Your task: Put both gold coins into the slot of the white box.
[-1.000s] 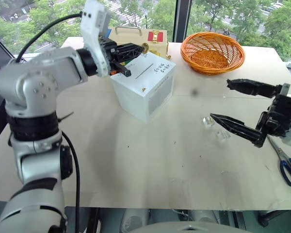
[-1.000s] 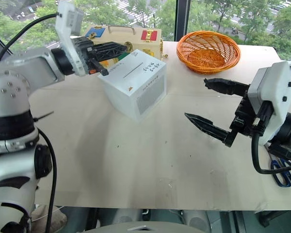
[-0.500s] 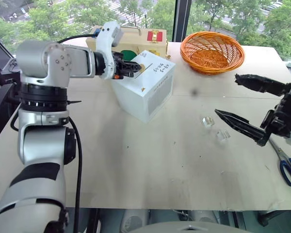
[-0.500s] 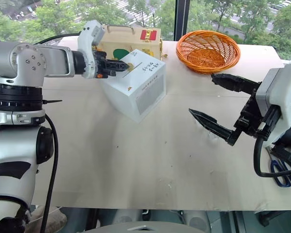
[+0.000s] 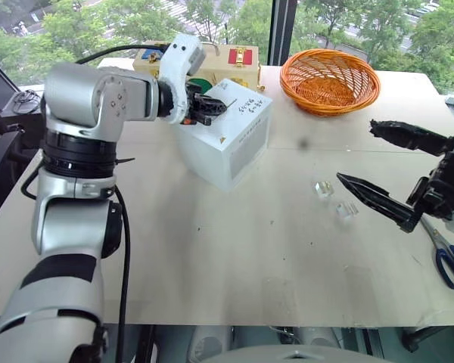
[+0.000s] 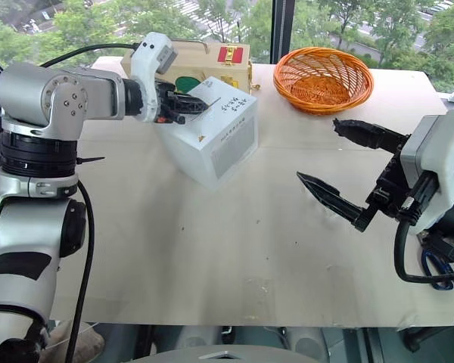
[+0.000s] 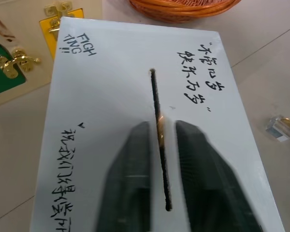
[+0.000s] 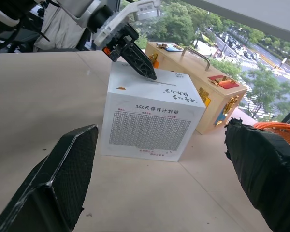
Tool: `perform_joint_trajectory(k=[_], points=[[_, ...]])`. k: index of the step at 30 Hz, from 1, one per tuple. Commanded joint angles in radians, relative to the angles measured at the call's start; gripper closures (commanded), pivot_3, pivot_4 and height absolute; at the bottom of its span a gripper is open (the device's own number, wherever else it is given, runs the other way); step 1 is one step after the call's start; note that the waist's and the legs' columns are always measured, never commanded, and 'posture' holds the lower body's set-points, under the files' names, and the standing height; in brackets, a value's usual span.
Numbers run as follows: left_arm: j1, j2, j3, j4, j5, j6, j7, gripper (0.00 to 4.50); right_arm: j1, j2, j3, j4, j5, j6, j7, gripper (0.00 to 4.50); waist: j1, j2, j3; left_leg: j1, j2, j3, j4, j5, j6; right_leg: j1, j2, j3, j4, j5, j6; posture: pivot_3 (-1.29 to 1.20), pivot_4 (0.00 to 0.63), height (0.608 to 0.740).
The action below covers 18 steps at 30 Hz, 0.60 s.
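Over the last second the left gripper has been brought down onto the top of the white box, and its fingers have been eased slightly apart with a gold coin sitting edge-on in the slot. So the coin looks like it's being dropped in right now. The box is parked near the back of the table, a little left of centre, white, with black handwriting on top. The right gripper is held spread wide and empty, off to the right.
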Motion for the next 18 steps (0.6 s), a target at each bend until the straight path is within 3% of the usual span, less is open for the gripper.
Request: perform_joint_trajectory(k=[1,5,7,10,14,18], points=[[0.032,0.039,0.165,-0.068,-0.086,-0.082,-0.116,1.86,0.016,-0.006,0.084,0.025,-0.057,0.047,-0.083,0.0,-0.003,0.0,0.0,0.0,0.0,0.0,0.0,0.0,0.0,0.0,0.0,0.0,0.0,0.0,0.0,0.0,0.15,0.74],[0.209,0.088,0.3,-0.257,-0.238,-0.159,-0.308,1.86,-0.014,0.044,0.255,0.079,-0.155,0.1,-0.186,0.0,-0.018,0.0,0.0,0.001,0.001,0.001,-0.001,0.0,0.0,0.0,0.0,0.001,0.001,0.0,0.0,0.0,0.15,0.74],[0.304,0.115,0.32,-0.385,-0.336,-0.127,-0.386,1.86,-0.05,0.072,0.37,0.135,-0.261,0.144,-0.244,0.0,-0.018,0.0,0.0,0.001,0.001,0.001,0.0,0.0,0.0,-0.001,0.0,0.001,0.001,0.0,-0.001,0.0,0.15,0.74],[0.459,0.132,0.321,-0.557,-0.376,-0.192,-0.445,1.86,-0.089,0.139,0.464,0.211,-0.34,0.172,-0.285,0.0,-0.017,0.0,-0.001,0.0,0.0,0.0,0.002,0.0,0.0,0.0,-0.002,0.0,0.002,0.0,-0.001,0.0,0.15,0.74],[0.696,0.156,0.264,-0.718,-0.287,-0.379,-0.507,1.86,-0.155,0.222,0.545,0.293,-0.417,0.209,-0.295,0.0,-0.018,0.001,0.0,0.001,0.0,0.002,0.002,0.0,0.0,0.0,-0.002,0.001,0.002,0.0,-0.001,0.0,0.15,0.74],[0.79,0.118,0.232,-0.729,-0.221,-0.489,-0.459,1.86,-0.214,0.29,0.626,0.36,-0.514,0.25,-0.307,0.0,-0.01,0.0,-0.001,0.002,0.0,0.001,0.002,0.0,0.0,0.001,-0.001,0.001,0.002,0.0,-0.001,0.0,0.15,0.74]])
